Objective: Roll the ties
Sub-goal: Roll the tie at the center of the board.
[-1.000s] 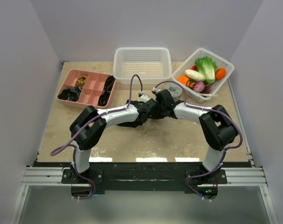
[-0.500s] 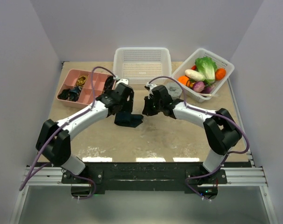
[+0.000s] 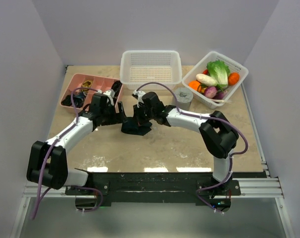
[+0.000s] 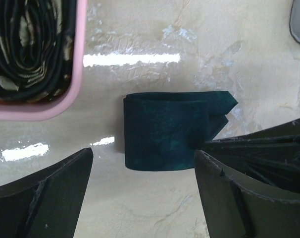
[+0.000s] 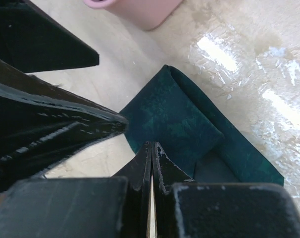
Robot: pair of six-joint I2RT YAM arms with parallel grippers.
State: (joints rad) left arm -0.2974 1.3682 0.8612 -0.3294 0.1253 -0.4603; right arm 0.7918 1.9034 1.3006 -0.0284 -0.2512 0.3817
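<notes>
The tie point(image 3: 136, 128) is a dark teal-green band folded into a short flat roll on the table, its pointed end sticking out at one side point(image 4: 228, 101). My left gripper point(image 4: 142, 198) stands open just short of the tie point(image 4: 165, 131) with only bare table between its fingers point(image 4: 46, 198). In the top view the left gripper point(image 3: 119, 113) is left of the roll. My right gripper point(image 5: 151, 146) is shut, its tips a little above the tie point(image 5: 179, 121). From above, the right gripper point(image 3: 139, 111) hangs over the roll's far side.
A pink divided tray point(image 3: 71, 80) at the back left holds dark rolled fabric point(image 4: 26, 49); its corner point(image 4: 80, 59) is close to the tie. A white basket point(image 3: 151, 85), a grey cylinder point(image 3: 183, 98) and a basket of vegetables point(image 3: 239, 67) stand behind.
Both grippers met at the table's middle a second ago. The left one has drawn back to the left and opened wider, leaving the tie lying there. The right gripper moved left over it.
</notes>
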